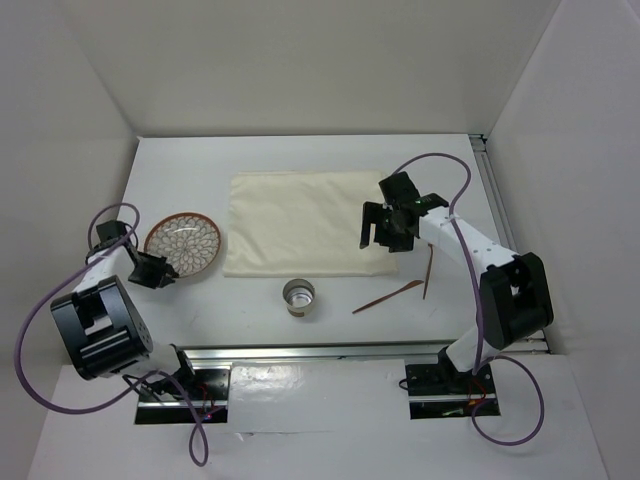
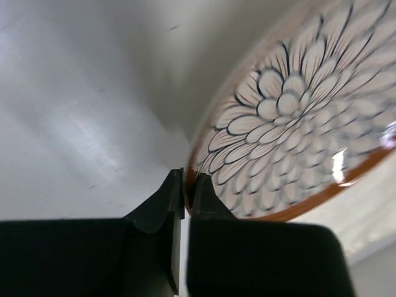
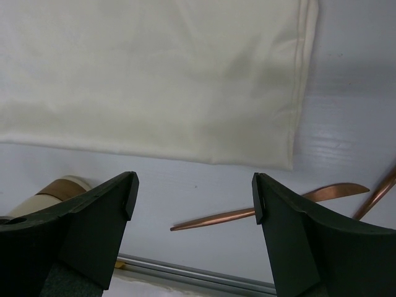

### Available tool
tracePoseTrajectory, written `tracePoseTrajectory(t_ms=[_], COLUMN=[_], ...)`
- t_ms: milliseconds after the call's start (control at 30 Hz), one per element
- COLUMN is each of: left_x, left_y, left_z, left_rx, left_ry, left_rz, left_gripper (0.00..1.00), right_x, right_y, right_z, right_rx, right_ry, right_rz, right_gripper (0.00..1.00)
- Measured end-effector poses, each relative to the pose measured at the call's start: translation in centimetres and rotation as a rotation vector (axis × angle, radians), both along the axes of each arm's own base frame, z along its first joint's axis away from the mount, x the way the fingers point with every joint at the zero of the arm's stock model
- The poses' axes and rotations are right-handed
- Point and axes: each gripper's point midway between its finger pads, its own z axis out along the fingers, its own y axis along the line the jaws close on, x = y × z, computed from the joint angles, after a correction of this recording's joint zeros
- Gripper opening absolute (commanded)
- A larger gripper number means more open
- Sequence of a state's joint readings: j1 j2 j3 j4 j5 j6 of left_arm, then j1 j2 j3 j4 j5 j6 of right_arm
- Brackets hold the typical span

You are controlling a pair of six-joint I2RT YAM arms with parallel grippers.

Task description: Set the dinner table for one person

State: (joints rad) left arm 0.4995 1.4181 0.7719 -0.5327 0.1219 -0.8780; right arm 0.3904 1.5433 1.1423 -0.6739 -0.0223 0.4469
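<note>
One glossy petal-patterned plate (image 2: 297, 117) is pinched at its rim by the left end effector (image 2: 185, 185). The right end effector (image 3: 195, 195) gapes near matte cream cloth (image 3: 154, 74).

White matte surface (image 1: 260, 165), metal rail (image 1: 330, 352) along near edge. On it: cream cloth (image 1: 300, 222) centre-far, floral plate (image 1: 183, 245) just left of cloth, cup (image 1: 300, 298) in front of cloth, copper utensil (image 1: 388, 298) right of cup, second utensil (image 1: 428, 272) beside it.

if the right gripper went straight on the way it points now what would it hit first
Probably the cream cloth, near its right end. Depth is unclear, so the open right gripper might hit the bare table instead.
</note>
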Motion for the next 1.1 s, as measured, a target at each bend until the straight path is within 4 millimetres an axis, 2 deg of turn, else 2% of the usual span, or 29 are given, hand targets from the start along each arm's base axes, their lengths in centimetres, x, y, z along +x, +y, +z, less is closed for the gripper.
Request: tracePoseTrajectory(t_ms=[133, 300, 433, 500, 567, 633, 733, 833, 900, 933, 1000, 1100], left_x=[2.9, 3.4, 4.3, 5.6, 7.5, 9.3, 11.6, 14.0, 15.7, 15.9, 16.8, 17.1], left_y=[0.5, 0.5, 0.1, -1.1, -3.1, -5.8, -10.8, -16.4, -20.2, -21.0, -24.4, -26.8], left_z=[2.2, 4.5, 8.2, 10.4, 12.8, 14.9, 16.6, 16.2, 14.6, 14.3, 11.4, 8.2], left_rx=[-0.007, 0.022, 0.112, 0.142, 0.171, 0.187, 0.160, 0.110, 0.064, 0.052, 0.011, -0.030], left_ry=[-0.116, -0.134, -0.174, -0.226, -0.304, -0.381, -0.447, -0.459, -0.445, -0.445, -0.398, -0.336], left_rz=[-0.008, -0.044, -0.105, -0.159, -0.234, -0.325, -0.493, -0.669, -0.778, -0.798, -0.891, -0.967], left_gripper=[0.00, 0.00, 0.00, 0.00, 0.00, 0.00, 0.00, 0.00, 0.00, 0.00, 0.00, 0.00], right_x=[0.0, -0.1, -0.1, -0.1, -0.1, 0.0, 0.1, -0.1, -0.1, -0.2, -0.6, -1.3], right_y=[0.0, 0.2, 0.3, 0.3, 0.2, 0.0, -0.5, -1.5, -3.0, -3.4, -4.5, -5.2], right_z=[0.1, 0.1, 0.1, 0.1, 0.3, 0.8, 2.0, 3.2, 4.0, 4.3, 5.2, 7.6], right_rx=[0.002, 0.013, 0.020, 0.020, 0.017, 0.016, 0.025, 0.041, 0.052, 0.054, 0.051, 0.070], right_ry=[-0.002, 0.002, 0.005, 0.005, -0.002, -0.018, -0.055, -0.088, -0.111, -0.116, -0.131, -0.196], right_rz=[0.000, 0.003, 0.003, 0.001, -0.005, -0.019, -0.050, -0.094, -0.149, -0.166, -0.210, -0.233], right_gripper=[0.86, 0.86, 0.86, 0.86, 0.86, 0.86, 0.86, 0.86, 0.86, 0.86, 0.86, 0.86])
